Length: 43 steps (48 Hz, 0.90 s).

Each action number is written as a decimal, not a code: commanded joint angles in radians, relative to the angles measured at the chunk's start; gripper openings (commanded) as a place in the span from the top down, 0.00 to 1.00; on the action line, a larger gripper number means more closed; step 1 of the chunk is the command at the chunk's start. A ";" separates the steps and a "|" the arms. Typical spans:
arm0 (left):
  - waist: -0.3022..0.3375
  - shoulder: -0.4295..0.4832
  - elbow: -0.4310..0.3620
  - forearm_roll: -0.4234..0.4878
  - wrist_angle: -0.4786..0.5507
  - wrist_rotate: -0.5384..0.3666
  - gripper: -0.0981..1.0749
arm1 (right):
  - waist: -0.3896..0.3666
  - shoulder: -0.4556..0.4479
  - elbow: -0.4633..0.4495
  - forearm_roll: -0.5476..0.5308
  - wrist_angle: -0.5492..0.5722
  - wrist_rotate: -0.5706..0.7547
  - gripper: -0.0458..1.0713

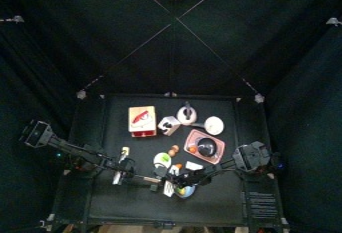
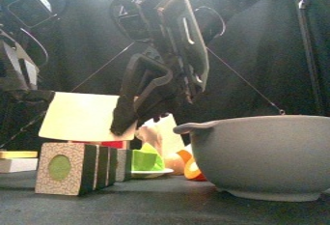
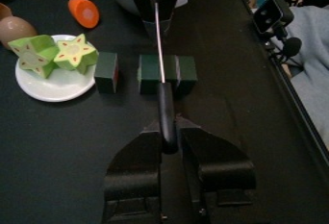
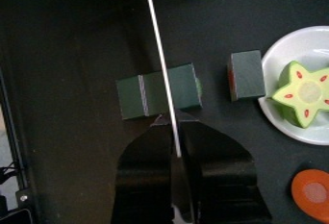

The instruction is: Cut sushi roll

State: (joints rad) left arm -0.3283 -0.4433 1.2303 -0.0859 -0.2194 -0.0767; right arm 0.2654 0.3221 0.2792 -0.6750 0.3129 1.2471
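Note:
The sushi roll [image 3: 188, 71] is a dark green block lying on the black table. One cut piece [image 3: 107, 74] lies apart beside it, toward the plate. The roll also shows in the right wrist view [image 4: 135, 95] and near in the front view [image 2: 58, 168]. A knife with a thin cream blade [image 2: 88, 116] hangs just above the roll, and both wrist views show it edge-on. My left gripper [image 3: 164, 88] is shut on the knife from the left. My right gripper [image 4: 164, 120] is shut on it from the right, as the front view shows [image 2: 129, 118].
A white plate [image 3: 38, 86] with green star-fruit pieces [image 3: 75, 50] lies just behind the roll. A large grey bowl [image 2: 258, 156] stands to the right. An orange piece [image 4: 313, 191] lies near the plate. A red and white box [image 1: 140, 117] and other small items sit further back.

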 commanded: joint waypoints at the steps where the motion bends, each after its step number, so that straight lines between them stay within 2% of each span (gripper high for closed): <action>1: -0.008 0.000 -0.008 -0.003 -0.003 0.000 0.56 | -0.002 -0.017 -0.021 0.000 -0.002 0.003 0.93; 37: -0.008 0.002 0.008 -0.025 -0.003 0.002 0.56 | -0.002 0.003 -0.020 0.003 -0.002 0.003 0.93; 41: -0.008 0.043 0.002 -0.023 -0.011 0.003 0.56 | -0.003 0.005 -0.018 0.005 -0.002 0.003 0.93; 43: -0.008 0.094 -0.012 -0.023 -0.011 0.005 0.56 | -0.003 0.008 -0.017 0.005 -0.002 0.003 0.93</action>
State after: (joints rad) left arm -0.3298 -0.4050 1.2441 -0.1104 -0.2240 -0.0736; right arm 0.2654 0.3482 0.2715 -0.6734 0.3083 1.2471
